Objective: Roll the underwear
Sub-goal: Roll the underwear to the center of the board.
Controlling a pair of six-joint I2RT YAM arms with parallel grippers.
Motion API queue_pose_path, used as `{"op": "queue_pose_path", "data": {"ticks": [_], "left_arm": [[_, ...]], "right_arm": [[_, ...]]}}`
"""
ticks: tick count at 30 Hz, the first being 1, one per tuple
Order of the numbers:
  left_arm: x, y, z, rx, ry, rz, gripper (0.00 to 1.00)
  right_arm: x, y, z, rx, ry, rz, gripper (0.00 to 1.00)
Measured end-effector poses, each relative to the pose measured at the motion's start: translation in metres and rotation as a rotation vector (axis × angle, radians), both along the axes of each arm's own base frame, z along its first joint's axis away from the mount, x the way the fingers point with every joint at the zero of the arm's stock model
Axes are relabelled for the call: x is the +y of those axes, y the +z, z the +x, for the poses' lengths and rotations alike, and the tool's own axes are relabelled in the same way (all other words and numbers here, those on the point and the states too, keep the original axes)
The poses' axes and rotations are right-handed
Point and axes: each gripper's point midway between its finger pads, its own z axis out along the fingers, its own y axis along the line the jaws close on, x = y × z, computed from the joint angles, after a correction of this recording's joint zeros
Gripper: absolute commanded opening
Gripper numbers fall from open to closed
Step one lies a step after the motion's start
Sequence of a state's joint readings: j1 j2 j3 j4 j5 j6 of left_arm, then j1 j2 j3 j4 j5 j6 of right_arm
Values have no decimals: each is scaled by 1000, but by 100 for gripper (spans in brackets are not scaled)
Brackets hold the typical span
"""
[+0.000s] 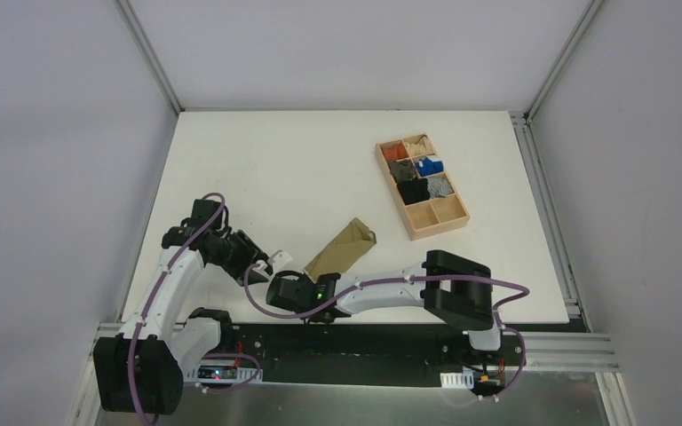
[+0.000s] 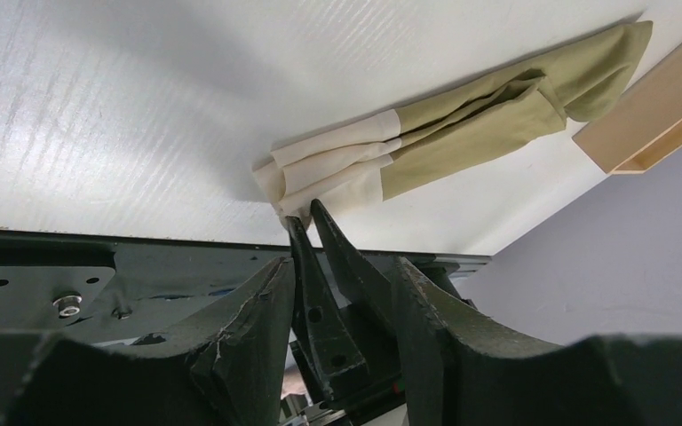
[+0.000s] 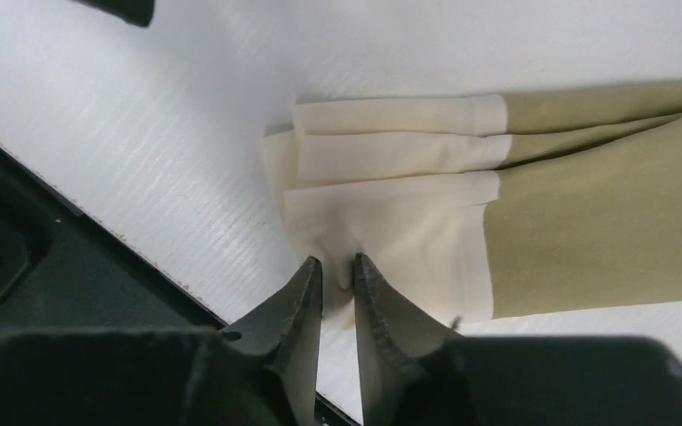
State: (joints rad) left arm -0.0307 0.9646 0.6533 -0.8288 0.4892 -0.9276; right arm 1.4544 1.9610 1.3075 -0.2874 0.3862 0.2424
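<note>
One olive underwear (image 1: 342,248), folded into a long strip, lies low and centre in the overhead view on the white bench (image 1: 275,160). At its near end the right tool (image 3: 337,264) is pinched narrow on the cream waistband (image 3: 391,160). Just left of that, the left tool (image 1: 273,260) stands part open, gripping nothing.

White table (image 1: 320,160) is enclosed on 3 sides by plain grey-white walls (image 1: 337,44). Alu rails (image 1: 541,191) are fitted along its right edge & at back corners. Light is spread evenly.
</note>
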Motion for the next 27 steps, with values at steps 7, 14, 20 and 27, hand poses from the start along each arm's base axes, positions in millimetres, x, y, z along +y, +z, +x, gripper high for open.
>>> {"op": "queue_pose_path", "data": {"ticks": [7, 14, 20, 27], "left_arm": [[0, -1, -2, 9, -1, 0, 46], [-4, -16, -17, 63, -10, -29, 63], [-11, -37, -40, 137, -26, -82, 90], [-22, -51, -52, 148, -53, -151, 90]], "right_arm": [[-2, 0, 3, -22, -17, -10, 0], [-2, 0, 5, 54, -44, 59, 0], [-7, 0, 11, 227, -103, 173, 0], [-8, 1, 11, 414, -137, 274, 0]]}}
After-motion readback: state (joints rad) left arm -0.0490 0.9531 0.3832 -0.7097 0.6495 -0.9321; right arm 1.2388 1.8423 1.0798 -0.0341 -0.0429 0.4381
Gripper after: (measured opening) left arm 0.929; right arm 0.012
